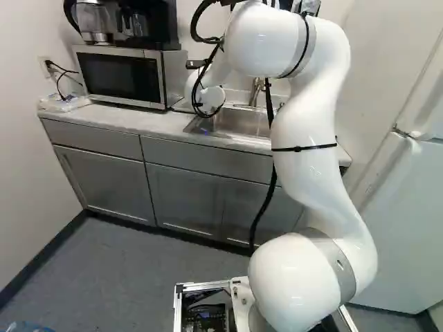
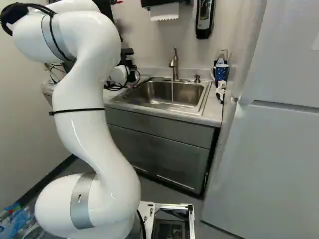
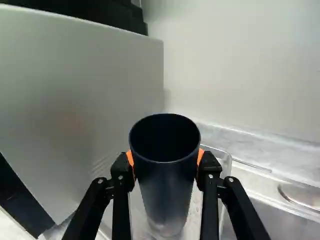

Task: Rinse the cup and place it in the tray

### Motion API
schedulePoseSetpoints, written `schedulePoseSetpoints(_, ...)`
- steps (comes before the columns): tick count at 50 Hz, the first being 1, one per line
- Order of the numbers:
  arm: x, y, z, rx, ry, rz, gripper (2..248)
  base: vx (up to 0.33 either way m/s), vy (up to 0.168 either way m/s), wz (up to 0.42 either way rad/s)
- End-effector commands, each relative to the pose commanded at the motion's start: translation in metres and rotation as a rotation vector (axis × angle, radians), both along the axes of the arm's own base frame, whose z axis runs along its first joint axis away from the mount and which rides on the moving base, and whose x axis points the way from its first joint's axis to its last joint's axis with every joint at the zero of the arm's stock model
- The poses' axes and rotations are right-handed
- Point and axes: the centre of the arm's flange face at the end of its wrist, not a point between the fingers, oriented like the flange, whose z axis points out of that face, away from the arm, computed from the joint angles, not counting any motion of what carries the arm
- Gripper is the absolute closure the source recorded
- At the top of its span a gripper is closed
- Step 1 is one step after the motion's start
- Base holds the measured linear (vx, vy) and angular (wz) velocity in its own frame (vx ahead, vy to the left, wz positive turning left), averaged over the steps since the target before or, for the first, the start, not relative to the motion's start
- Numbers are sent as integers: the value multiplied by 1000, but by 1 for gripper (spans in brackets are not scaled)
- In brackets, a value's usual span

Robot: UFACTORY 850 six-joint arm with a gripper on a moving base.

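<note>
On the left is the microwave (image 1: pixel 119 76). Right of it, the end effector (image 3: pixel 166 162) squeezes the dark cup (image 3: pixel 166 187) between its two fingers, with a clear tray (image 3: pixel 226 161) below. Farther right, water (image 2: pixel 172 92) runs into the sink (image 2: pixel 155 90).

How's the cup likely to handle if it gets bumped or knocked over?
The cup looks tall and narrow, so a push near its rim would probably tip it. Its round wall suggests it would roll once down. That wall looks smooth, so it may slide between the orange pads if wet.

Smooth, matt cup (image 3: pixel 167 182), clear plastic tray (image 3: pixel 226 165), shiny metal sink (image 2: pixel 154 94), glossy arm (image 1: pixel 325 200)
</note>
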Motion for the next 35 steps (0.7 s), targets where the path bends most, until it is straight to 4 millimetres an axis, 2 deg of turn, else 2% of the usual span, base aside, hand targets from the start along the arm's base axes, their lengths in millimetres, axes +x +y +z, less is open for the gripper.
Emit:
schedulePoseSetpoints(9,0,0,-10,-4,16,0,125,0,0,0)
schedulePoseSetpoints(35,0,0,-10,-4,16,0,125,0,0,0)
